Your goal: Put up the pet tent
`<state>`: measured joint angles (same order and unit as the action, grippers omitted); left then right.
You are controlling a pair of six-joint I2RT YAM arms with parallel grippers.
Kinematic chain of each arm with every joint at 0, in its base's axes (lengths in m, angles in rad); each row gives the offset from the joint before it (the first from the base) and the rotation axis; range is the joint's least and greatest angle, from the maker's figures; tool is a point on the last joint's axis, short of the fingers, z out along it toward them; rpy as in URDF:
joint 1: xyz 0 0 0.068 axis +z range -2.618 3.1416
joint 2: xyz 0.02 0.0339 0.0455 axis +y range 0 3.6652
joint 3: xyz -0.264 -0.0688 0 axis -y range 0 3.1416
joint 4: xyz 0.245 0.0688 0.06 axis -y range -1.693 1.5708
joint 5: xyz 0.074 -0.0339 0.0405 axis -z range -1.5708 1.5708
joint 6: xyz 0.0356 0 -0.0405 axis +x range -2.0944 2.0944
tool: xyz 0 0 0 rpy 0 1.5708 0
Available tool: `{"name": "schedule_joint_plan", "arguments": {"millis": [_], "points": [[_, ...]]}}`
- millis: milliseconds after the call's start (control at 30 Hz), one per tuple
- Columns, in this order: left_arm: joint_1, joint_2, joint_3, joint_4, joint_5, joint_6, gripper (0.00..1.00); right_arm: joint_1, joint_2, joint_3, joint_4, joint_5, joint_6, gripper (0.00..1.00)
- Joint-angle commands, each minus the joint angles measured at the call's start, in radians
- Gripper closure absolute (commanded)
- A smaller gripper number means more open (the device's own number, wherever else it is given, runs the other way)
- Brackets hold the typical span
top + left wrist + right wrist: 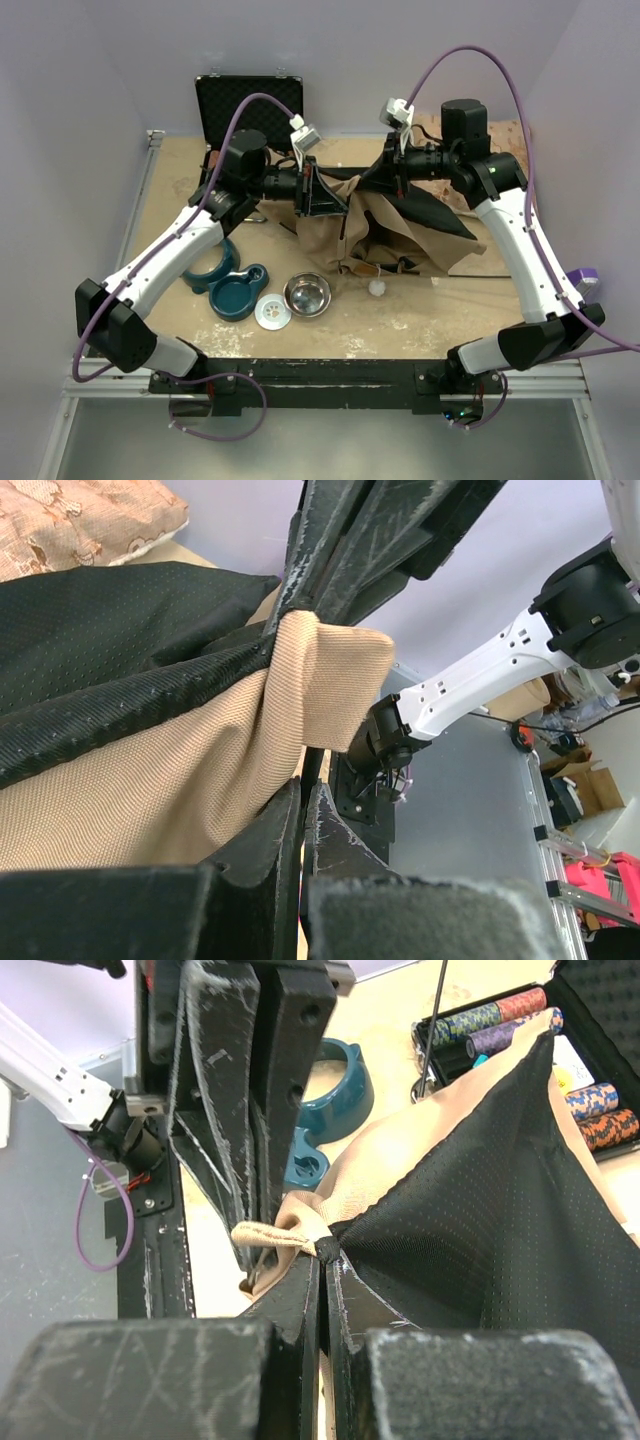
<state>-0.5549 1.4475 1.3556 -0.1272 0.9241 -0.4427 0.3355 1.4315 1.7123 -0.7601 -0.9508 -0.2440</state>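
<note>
No text, number or brand could be read in any view. The rows of striped round chips [480, 1020] in the open black case [600, 990] at the far left of the table showed only coloured edge bands in the right wrist view. The white card [572, 1060] lying beside them was too blurred to tell whether it was printed. From overhead, any marking on the tan canvas pet tent [322, 245] was too small to make out, and the close wrist views showed only plain weave.
</note>
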Motion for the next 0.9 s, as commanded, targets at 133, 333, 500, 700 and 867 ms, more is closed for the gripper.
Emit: {"name": "schedule_joint_plan", "arguments": {"millis": [133,333,500,700,867], "points": [[0.019,-0.004,-0.042,-0.077,-0.1,0.045,1.0,0.007,-0.022,0.029,0.004,-0.011,0.002,1.0],[0.016,-0.01,-0.082,-0.083,-0.097,0.05,1.0,0.004,-0.016,0.05,0.047,-0.037,0.069,1.0],[0.012,-0.01,-0.099,-0.095,-0.102,0.062,1.0,0.004,-0.011,0.055,0.061,-0.054,0.088,1.0],[0.013,-0.013,-0.092,-0.089,-0.103,0.059,1.0,0.002,-0.019,0.041,0.053,-0.045,0.074,1.0],[0.007,0.005,-0.072,-0.091,-0.103,0.058,1.0,0.004,-0.016,0.043,0.051,-0.043,0.072,1.0]]}}
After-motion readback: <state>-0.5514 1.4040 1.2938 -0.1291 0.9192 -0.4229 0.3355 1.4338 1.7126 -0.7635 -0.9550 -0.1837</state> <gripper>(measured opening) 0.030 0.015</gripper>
